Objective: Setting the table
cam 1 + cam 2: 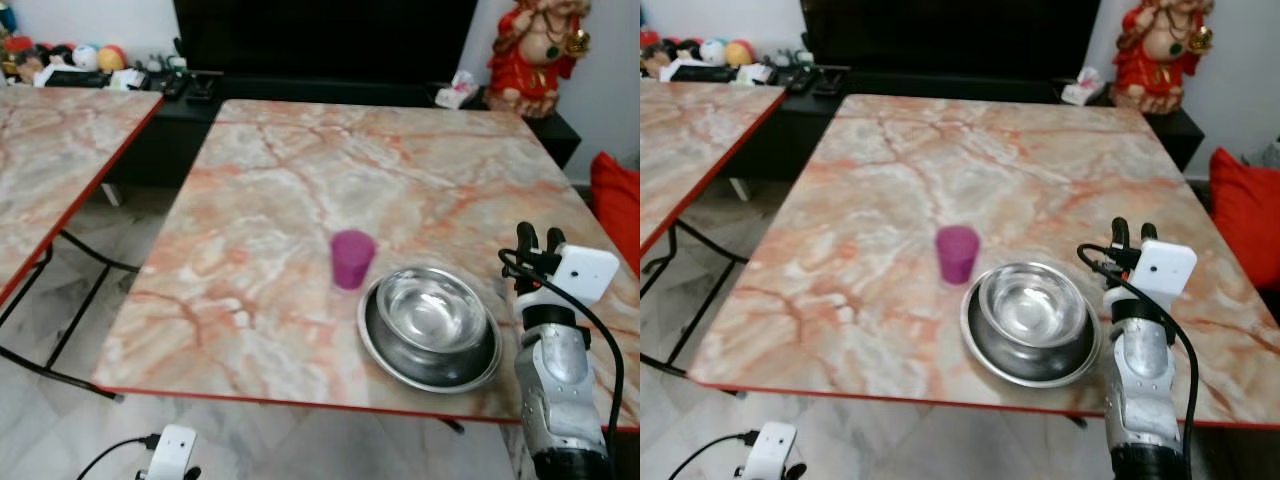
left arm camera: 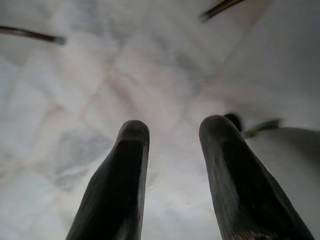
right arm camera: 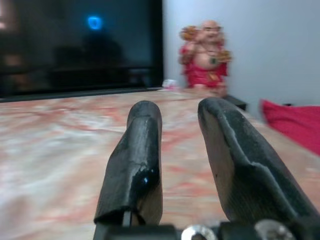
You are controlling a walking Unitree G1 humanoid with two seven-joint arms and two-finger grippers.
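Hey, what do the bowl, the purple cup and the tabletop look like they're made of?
The bowl looks like polished metal, probably stainless steel: it is silvery with bright mirror-like reflections inside. The purple cup seems to be plastic, evenly coloured and matte. The tabletop shows a pink-orange marble pattern with a thin red edge; whether it is real stone or a printed laminate cannot be told.

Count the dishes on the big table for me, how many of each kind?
Purple cup: 1
Steel bowl: 1
Steel plate under the bowl: 1
Total: 3
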